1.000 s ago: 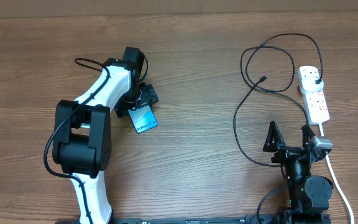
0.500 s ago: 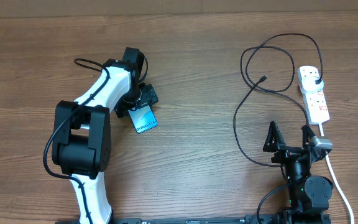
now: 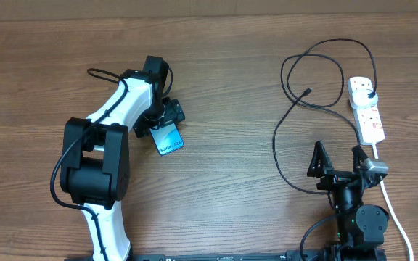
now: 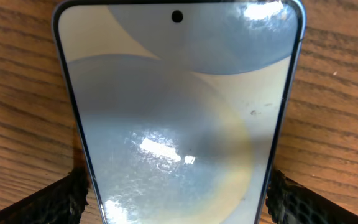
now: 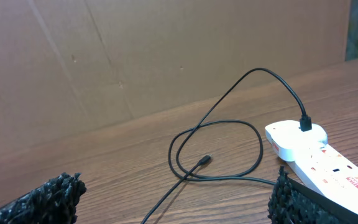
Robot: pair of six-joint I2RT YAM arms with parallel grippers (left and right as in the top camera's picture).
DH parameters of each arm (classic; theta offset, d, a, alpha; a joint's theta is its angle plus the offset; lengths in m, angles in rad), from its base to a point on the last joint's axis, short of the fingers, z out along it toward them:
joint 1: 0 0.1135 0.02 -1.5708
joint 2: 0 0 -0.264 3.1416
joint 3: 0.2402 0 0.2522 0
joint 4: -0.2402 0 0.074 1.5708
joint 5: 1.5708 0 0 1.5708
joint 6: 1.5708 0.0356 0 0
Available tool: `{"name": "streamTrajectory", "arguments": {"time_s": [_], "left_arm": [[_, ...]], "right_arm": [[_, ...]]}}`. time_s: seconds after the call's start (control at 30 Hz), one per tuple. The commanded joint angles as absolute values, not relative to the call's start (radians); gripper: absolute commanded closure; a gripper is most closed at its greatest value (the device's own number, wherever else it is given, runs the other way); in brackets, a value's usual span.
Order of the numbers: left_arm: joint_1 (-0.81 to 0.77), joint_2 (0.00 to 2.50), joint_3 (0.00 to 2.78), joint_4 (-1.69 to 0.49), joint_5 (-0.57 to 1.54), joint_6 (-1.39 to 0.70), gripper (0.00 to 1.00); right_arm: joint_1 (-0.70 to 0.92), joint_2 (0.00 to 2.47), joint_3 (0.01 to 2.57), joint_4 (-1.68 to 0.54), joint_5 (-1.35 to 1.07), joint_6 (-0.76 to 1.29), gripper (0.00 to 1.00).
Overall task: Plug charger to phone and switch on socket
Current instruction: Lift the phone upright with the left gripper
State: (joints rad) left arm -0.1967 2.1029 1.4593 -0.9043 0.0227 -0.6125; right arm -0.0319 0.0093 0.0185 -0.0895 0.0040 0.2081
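The phone (image 3: 170, 138) lies face up on the wood table, its light blue screen filling the left wrist view (image 4: 179, 112). My left gripper (image 3: 163, 123) is open around the phone's far end, a black finger beside each long edge (image 4: 176, 202). The charger cable (image 3: 290, 109) loops on the table at the right. Its connector tip (image 3: 308, 91) lies free and shows in the right wrist view (image 5: 205, 160). Its plug (image 5: 305, 122) sits in the white socket strip (image 3: 369, 116). My right gripper (image 3: 337, 161) is open and empty, near the table's front edge, short of the cable (image 5: 166, 205).
The strip's thick white cord (image 3: 394, 210) runs down past the right arm's base. A brown cardboard wall (image 5: 135, 56) stands behind the table. Bare wood lies between the phone and the cable loops.
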Motion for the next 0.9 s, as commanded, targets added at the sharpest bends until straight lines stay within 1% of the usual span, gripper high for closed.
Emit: {"name": "streamTrajectory", "arguments": {"time_s": [0.0, 0.13, 0.4, 0.53, 0.7, 0.87], "left_arm": [[-0.199, 2.204, 1.381, -0.911, 0.075, -0.598, 0.04], [-0.206, 2.204, 1.378, -0.910, 0.075, -0.598, 0.05], [-0.236, 2.204, 1.377, -0.911, 0.076, -0.612, 0.13], [-0.243, 2.204, 1.377, -0.910, 0.075, -0.629, 0.13], [-0.243, 2.204, 1.377, -0.915, 0.075, -0.628, 0.21], [-0.241, 2.204, 1.377, -0.918, 0.075, -0.628, 0.20]], "right_arm": [[-0.035, 0.003, 0.007, -0.084, 0.002, 0.200, 0.00], [-0.035, 0.003, 0.007, -0.084, 0.002, 0.201, 0.00], [-0.035, 0.003, 0.007, -0.084, 0.002, 0.201, 0.00], [-0.035, 0.003, 0.007, -0.084, 0.002, 0.201, 0.00], [-0.035, 0.003, 0.007, -0.084, 0.002, 0.200, 0.00], [-0.035, 0.003, 0.007, -0.084, 0.002, 0.201, 0.00]]}}
